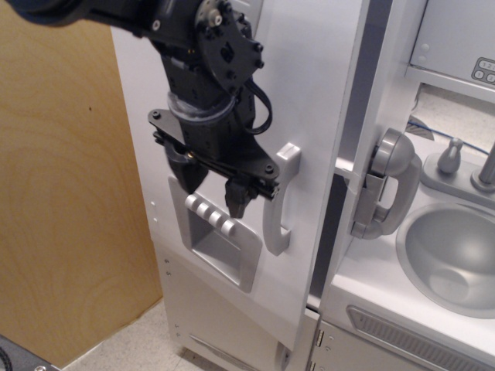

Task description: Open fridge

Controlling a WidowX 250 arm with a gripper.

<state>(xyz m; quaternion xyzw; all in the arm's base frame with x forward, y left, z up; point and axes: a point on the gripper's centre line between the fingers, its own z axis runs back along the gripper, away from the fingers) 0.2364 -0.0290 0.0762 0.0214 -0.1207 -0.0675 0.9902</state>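
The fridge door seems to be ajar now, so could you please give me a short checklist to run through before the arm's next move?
1. Fridge door swung out from the cabinet: ok, a dark gap shows along its right edge.
2. Door open wide enough to show the shelves: not ok, the gap is narrow.
3. Gripper free of the curved handle: ok, its fingers are spread and sit left of the handle, holding nothing.
4. Fingers clear of the dispenser panel: cannot tell, the tips hang right over its buttons.
5. Phone handset out of the door's path: ok, it sits right of the gap.
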